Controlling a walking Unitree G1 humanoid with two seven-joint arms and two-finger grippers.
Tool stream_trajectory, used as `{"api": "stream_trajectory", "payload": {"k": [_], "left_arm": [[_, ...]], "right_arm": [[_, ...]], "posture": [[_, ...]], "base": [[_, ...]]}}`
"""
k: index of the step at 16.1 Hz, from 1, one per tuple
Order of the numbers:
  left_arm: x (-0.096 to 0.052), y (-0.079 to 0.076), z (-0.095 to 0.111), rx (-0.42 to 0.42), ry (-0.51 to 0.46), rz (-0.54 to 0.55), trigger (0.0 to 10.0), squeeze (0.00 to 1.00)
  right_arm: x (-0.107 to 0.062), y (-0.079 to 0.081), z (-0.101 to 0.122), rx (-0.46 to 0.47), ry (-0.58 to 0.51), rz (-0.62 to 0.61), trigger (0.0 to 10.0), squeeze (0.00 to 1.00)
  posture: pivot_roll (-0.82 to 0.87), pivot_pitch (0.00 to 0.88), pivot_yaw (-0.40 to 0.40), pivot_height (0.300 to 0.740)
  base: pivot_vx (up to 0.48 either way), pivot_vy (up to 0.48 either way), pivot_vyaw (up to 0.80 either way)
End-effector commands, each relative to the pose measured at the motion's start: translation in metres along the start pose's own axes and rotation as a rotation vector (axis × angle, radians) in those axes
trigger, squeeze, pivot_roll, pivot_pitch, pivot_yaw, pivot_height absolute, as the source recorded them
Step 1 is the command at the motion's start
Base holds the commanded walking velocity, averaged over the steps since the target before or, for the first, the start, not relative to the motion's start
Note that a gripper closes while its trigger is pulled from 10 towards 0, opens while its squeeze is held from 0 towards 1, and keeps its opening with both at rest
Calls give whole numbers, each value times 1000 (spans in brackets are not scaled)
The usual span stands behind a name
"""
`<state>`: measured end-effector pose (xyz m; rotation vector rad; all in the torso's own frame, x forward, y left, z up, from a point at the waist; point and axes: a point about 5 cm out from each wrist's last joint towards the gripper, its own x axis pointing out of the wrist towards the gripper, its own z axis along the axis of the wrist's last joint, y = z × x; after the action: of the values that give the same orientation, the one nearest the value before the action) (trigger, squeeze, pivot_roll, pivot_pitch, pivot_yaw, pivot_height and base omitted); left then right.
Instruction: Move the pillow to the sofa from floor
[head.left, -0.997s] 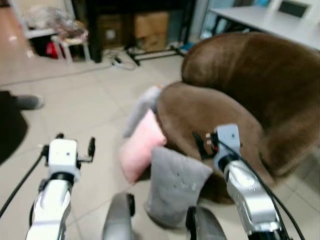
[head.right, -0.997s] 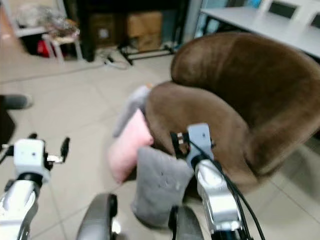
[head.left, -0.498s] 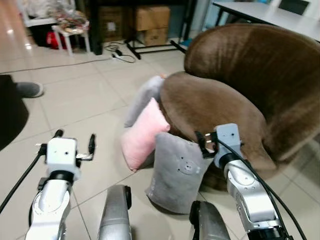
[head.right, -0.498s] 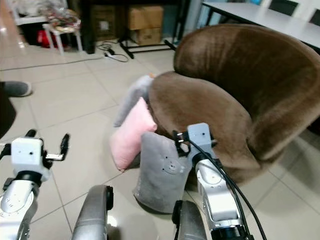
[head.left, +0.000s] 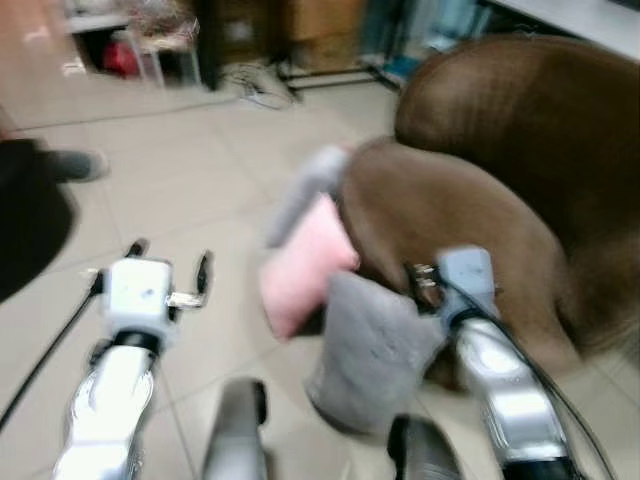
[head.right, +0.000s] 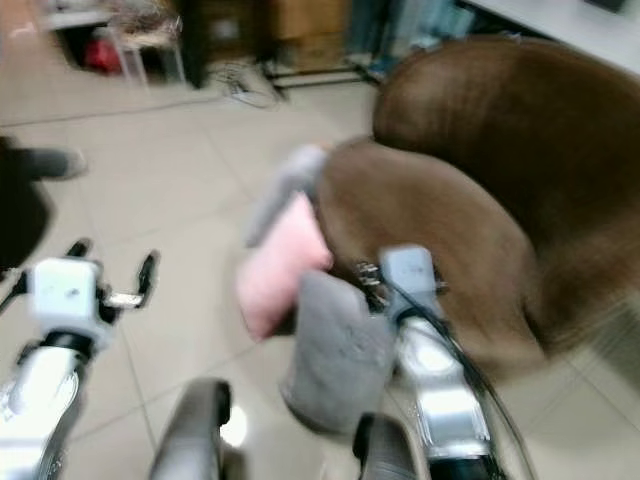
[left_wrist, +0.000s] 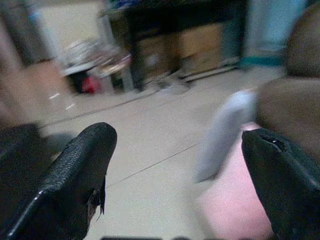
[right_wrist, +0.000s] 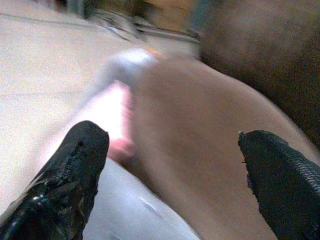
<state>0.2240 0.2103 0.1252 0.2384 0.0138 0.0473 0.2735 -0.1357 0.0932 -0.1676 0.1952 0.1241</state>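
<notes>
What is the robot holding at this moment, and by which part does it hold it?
Nothing is held. The left gripper and the right gripper are both open and empty. The pink pillow and the grey pillow lean against the brown sofa, on the floor.

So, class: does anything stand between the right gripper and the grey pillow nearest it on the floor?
Nothing visible does. The right gripper, open, hangs above and away from the grey pillow, which leans against the brown sofa. The pink pillow sits off to one side, out of that path.
</notes>
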Motion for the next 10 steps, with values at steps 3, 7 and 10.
{"api": "stream_trajectory", "payload": {"k": [3,7,10], "left_arm": [[1,-8,7,5,-13,-21,10000,0],[1,-5,2,24,14,-17,10000,0],[2,-7,0,36,21,-45,10000,0]], "right_arm": [[-4,-11,-4,-10,17,-15,10000,1000],[-5,-14,-6,23,32,-28,10000,1000],[-3,-13,-5,16,34,-16,10000,1000]], "posture": [[42,0,-78,571],[36,0,-73,571],[30,0,-66,541]], "base": [[184,0,267],[0,0,0],[0,0,0]]}}
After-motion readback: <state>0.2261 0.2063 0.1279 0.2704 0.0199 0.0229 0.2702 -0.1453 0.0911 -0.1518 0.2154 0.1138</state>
